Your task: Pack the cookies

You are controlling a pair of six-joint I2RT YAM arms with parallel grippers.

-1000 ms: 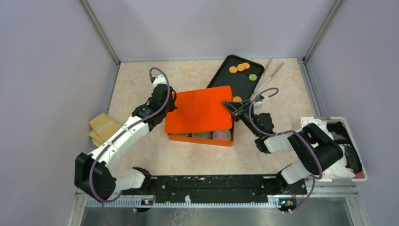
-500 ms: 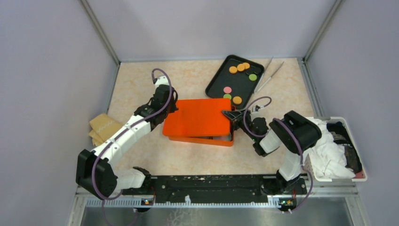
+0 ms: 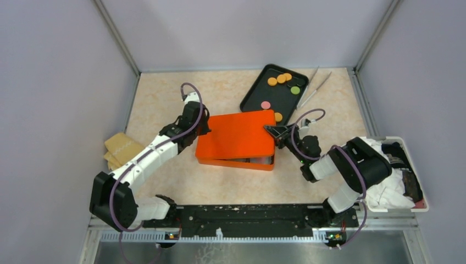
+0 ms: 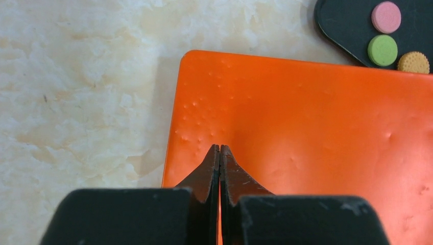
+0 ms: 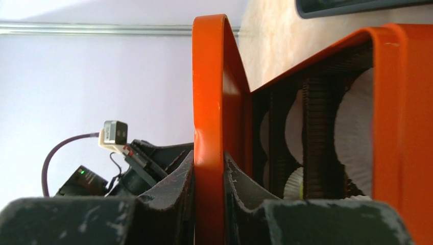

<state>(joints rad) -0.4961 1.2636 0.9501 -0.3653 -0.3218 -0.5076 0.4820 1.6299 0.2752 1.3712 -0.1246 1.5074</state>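
The orange lid [image 3: 236, 133] lies over the orange box [image 3: 236, 161], slightly askew. My right gripper [image 3: 270, 130] is shut on the lid's right edge [image 5: 208, 102], seen edge-on in the right wrist view, with a finger on each face. My left gripper [image 3: 201, 127] is shut and empty, its tips [image 4: 220, 148] over the lid's left part [image 4: 306, 127]. White paper cups [image 5: 352, 127] show inside the box [image 5: 403, 127]. Loose cookies lie on the black tray [image 3: 258, 96]: orange ones [image 3: 281, 78], a green one [image 3: 295, 90], a pink one [image 3: 265, 104]. Pink [image 4: 386, 17], green [image 4: 382, 50] and orange [image 4: 413, 62] cookies show in the left wrist view.
Metal tongs [image 3: 314, 91] lie right of the tray. Brown packets [image 3: 122, 147] sit at the left table edge. A white bin [image 3: 409, 151] with cloths stands at the far right. Walls enclose the table on three sides.
The lid was raised with the box's front open to view; it came down and shifted right over the box. Both grippers moved with it, and the right arm changed pose.
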